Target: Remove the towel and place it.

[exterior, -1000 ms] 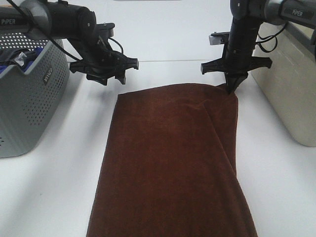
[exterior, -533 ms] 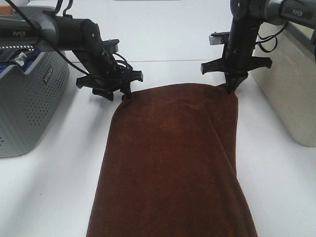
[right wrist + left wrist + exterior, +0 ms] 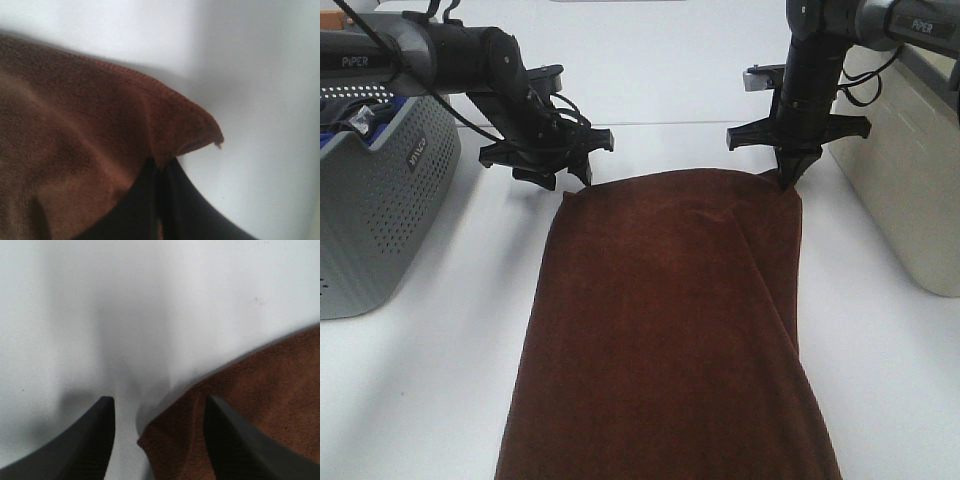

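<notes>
1. The towel (image 3: 670,320) lies flat on the white table (image 3: 420,380) between the two arms. Its near end runs off the bottom of the overhead frame, so we can't see its full length
2. The right side of the towel is folded over itself along a long diagonal crease; whatever is under the fold is hidden
3. The right gripper (image 3: 788,182) points straight down at the towel's far right corner, with its jaws closed together and the hem pinched between them
4. In the right wrist view the corner rises in a small peak just past the fingers (image 3: 145,200). We can't tell how much cloth is inside the pinch because the fingers cover it
5. The left gripper (image 3: 575,180) sits low at the far left corner, jaws well apart and holding nothing
6. In the left wrist view the towel corner lies in the gap between the two fingers (image 3: 85,440), closer to one of them. The view is blurred and both fingers are cut off at the frame edge, so we can't tell if that one touches the cloth
7. Neither view shows whether the left fingertips touch the table
8. A grey perforated basket (image 3: 380,200) stands well left of the towel and is cropped by the frame; the laundry (image 3: 345,125) in it shows only partly over the rim
9. A beige bin (image 3: 910,190) stands to the right, near the right arm; it is also cropped and its inside is out of view
</notes>
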